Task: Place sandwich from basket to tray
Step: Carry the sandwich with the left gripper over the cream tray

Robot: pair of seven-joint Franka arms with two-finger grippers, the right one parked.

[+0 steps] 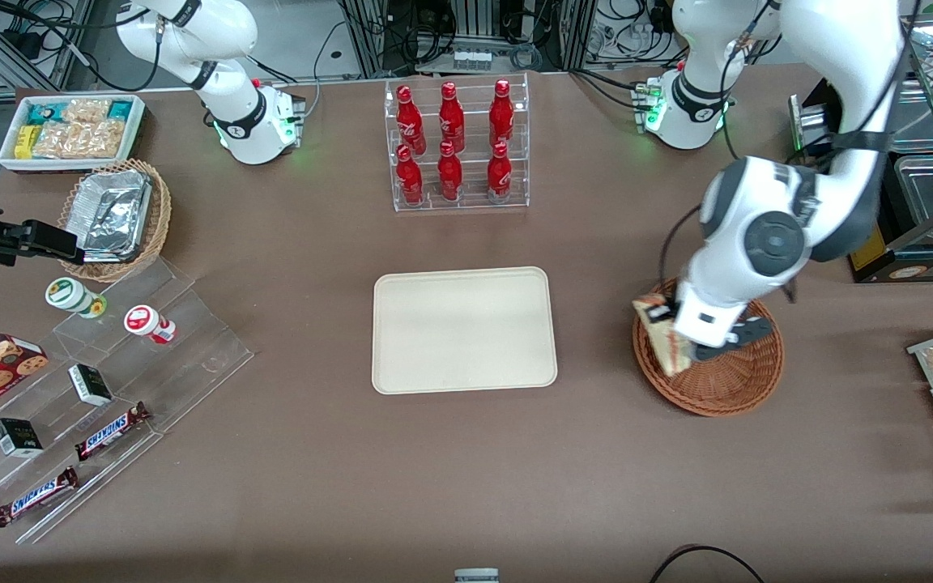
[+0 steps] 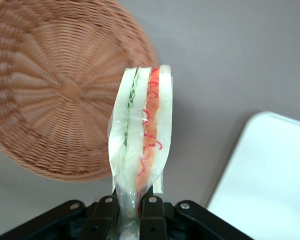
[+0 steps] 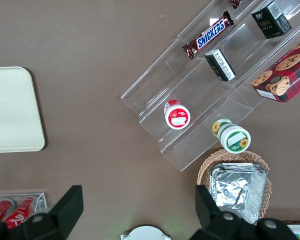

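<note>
Sandwich (image 2: 142, 135) pinched at its narrow end between closed fingers of the gripper (image 1: 681, 344), lifted over the basket (image 1: 717, 380) rim at nine o'clock. Probably light, soft, slippery in film; best held gently. Tray (image 1: 464, 330) bare.

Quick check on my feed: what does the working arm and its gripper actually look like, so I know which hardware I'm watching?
The working arm has glossy white rounded shells with dark grey joint caps and a round grey disc at one joint. A thin black cable runs along it, and its base glows green. The gripper, above the basket, has a white body with black fingers and visible screw heads.
</note>
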